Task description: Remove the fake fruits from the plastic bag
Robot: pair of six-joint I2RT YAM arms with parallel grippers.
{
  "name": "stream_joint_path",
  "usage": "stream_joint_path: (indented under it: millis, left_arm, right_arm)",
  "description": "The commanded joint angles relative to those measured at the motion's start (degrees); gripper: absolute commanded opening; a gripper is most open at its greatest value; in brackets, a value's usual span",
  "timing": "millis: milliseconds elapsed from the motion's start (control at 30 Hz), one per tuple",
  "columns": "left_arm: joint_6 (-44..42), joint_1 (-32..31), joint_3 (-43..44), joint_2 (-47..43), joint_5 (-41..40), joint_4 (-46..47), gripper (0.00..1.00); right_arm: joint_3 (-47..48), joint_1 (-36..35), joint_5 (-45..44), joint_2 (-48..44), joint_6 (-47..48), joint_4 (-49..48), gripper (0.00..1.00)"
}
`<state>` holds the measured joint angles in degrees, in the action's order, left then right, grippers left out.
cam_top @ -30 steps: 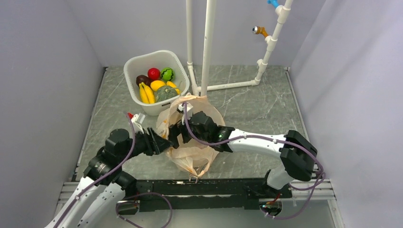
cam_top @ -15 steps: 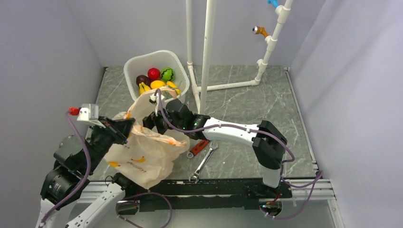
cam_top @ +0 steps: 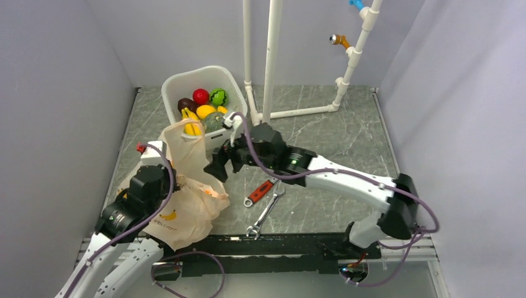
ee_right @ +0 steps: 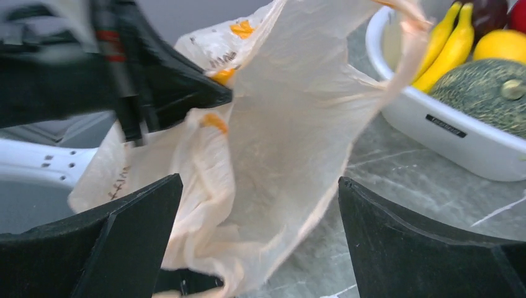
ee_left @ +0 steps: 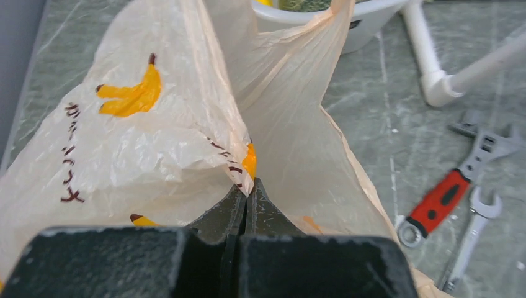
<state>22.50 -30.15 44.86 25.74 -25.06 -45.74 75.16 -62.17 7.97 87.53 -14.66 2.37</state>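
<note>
Fake fruits (cam_top: 205,112) lie heaped in the white tub (cam_top: 175,85) at the back of the bench (cam_top: 322,124), while the plastic bag (cam_top: 186,202) sags limp in front of it, apparently emptied. The left gripper (ee_left: 246,197) has its jaws clenched on a fold of the bag. The right gripper (ee_right: 259,186) hovers just beside the bag, jaws spread wide and grasping nothing. Little seems left to do.

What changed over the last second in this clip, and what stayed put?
The left tool, shut on the plastic bag, carried it from the centre to the left, uncovering two wrenches. The right tool followed and is open now. The fake fruits stayed in the white tub.
</note>
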Motion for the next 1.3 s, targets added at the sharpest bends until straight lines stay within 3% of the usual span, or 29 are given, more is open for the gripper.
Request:
stream_joint_path:
  millis: [0,233,333,533,700,767,867,900,967,1100,1267]
  left_arm:
    - [1.4,-0.1,-0.7,2.8,-8.7,3.1,0.0]
    - [6.9,0.3,3.4,11.9,-27.7,-0.7,0.0]
    - [5.1,1.0,7.1,15.1,-32.4,3.0,0.0]
    - [-4.8,8.1,15.1,23.1,-30.1,14.8,0.0]
    - [-8.2,14.7,18.7,27.2,-22.9,17.6,0.0]
    - [-7.0,15.0,19.0,27.3,-19.7,15.7,0.17]
    - [-2.9,15.1,18.2,25.8,-13.9,9.0,0.71]
    - [-1.2,15.1,18.2,24.9,-11.4,6.5,0.83]
    - [0.6,15.1,19.0,22.7,-4.3,2.1,0.98]
    - [4.3,15.1,22.1,16.6,2.9,-3.9,0.99]
    - [2.5,15.0,27.3,9.1,9.2,-3.1,1.0]
  right_arm:
    - [-2.7,0.5,1.9,-9.6,4.3,2.0,1.0]
    - [-11.1,0.6,-12.2,-22.5,3.9,6.8,1.0]
    - [-14.4,0.6,-16.9,-27.6,3.8,8.3,1.0]
    - [-18.5,0.7,-24.1,-34.8,2.4,12.3,1.0]
    - [-20.2,0.7,-29.9,-38.5,0.9,17.3,1.0]
    - [-21.2,0.7,-33.1,-40.0,-0.7,18.7,1.0]
    - [-21.5,0.7,-41.1,-41.3,-4.0,23.0,1.0]
    - [-21.2,0.7,-43.8,-41.5,-5.3,24.7,1.0]
    - [-20.0,0.8,-49.0,-42.1,-7.6,28.2,1.0]
    - [-15.0,0.7,-56.6,-42.9,-11.1,35.3,1.0]
    - [-8.6,0.7,-62.2,-43.3,-10.3,40.7,1.0]
